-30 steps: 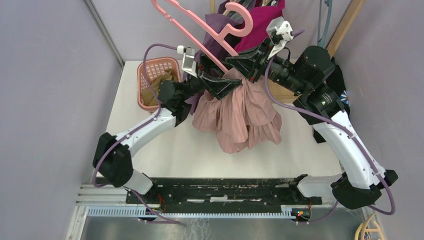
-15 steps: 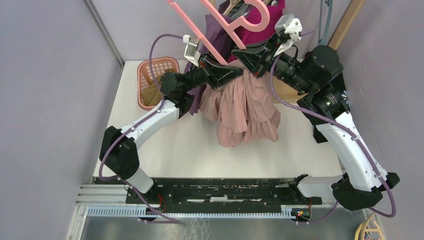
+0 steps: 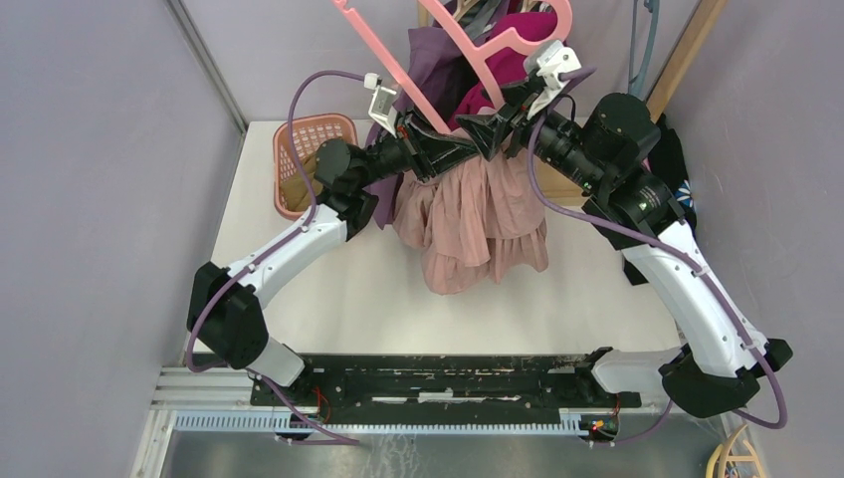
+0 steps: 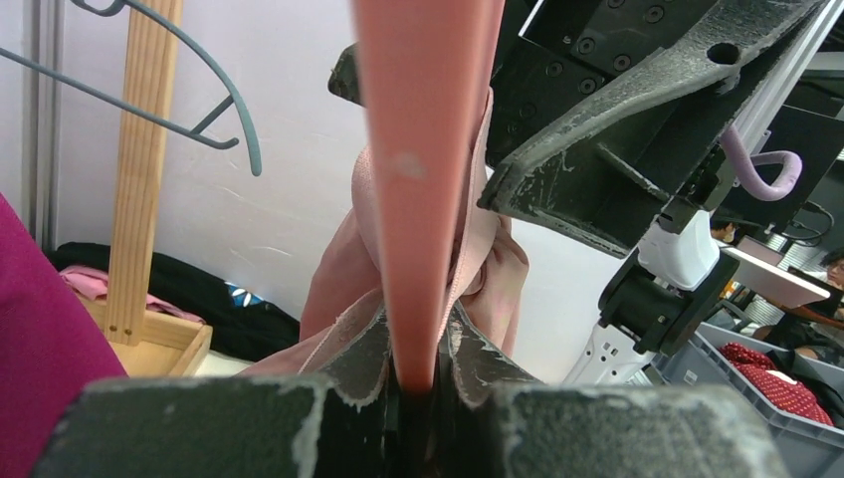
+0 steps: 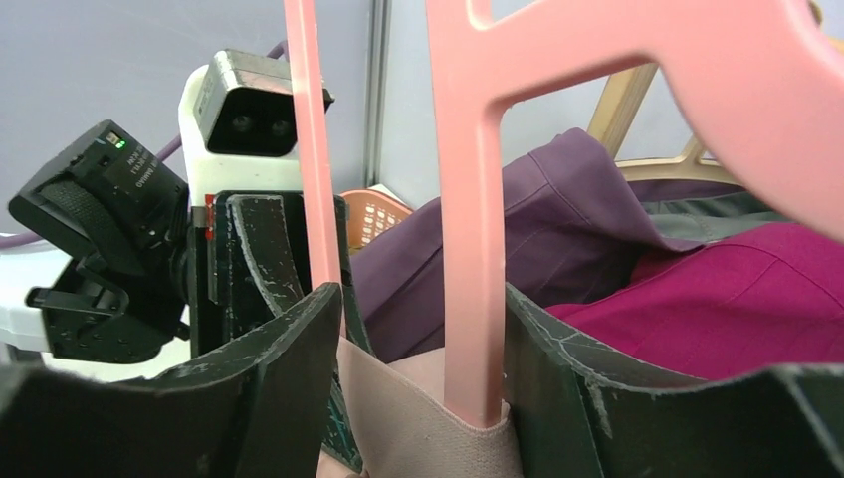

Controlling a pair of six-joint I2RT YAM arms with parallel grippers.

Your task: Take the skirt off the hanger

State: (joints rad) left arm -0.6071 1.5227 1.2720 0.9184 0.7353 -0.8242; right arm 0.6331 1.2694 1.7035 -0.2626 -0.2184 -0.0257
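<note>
Left gripper (image 4: 416, 351) is clamped tight on the pink hanger (image 4: 423, 149), the bar pinched right between its jaws. Right gripper (image 5: 423, 324) stands open, jaws straddling another arm of that hanger without squeezing it.

The danger as I read it: if the right jaws close where they are, they'd likely bite plastic along with cloth, and any pull would drag the hanger instead of freeing fabric. That thin bar could also swivel in the left grip.

The skirt (image 3: 478, 219) has its waistband bunched on the hanger just beyond the left fingertips and down between the right jaws. The rest hangs below both grippers over the table (image 3: 348, 299).
</note>
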